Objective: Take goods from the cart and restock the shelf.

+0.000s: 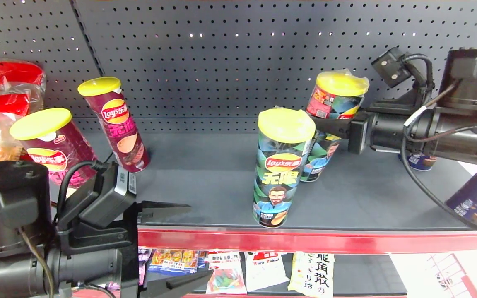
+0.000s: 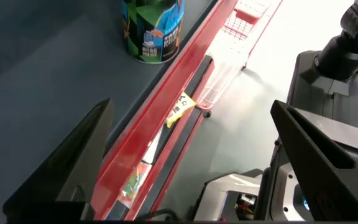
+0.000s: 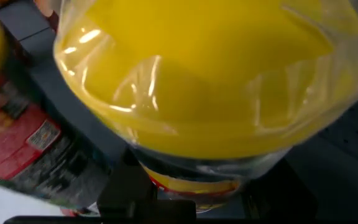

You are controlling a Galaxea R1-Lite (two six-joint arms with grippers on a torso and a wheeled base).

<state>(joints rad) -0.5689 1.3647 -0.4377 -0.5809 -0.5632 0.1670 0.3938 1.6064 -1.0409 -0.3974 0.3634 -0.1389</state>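
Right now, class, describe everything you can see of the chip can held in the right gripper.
The chip can is a tall tube with a yellow lid under clear film and a green-blue printed label with a red panel. It tilts, behind the upright matching can. The right gripper is shut around its middle.

The shelf (image 1: 222, 182) is being viewed by the head camera, facing forward and slightly down from close by. Its red front edge (image 2: 166, 106) is being looked along from above by the left wrist camera. The tilted can (image 3: 216, 81) is being viewed lid-on, very near, by the right wrist camera. The front can (image 1: 282, 165) is being shared by 3 views, head, left wrist and right wrist.
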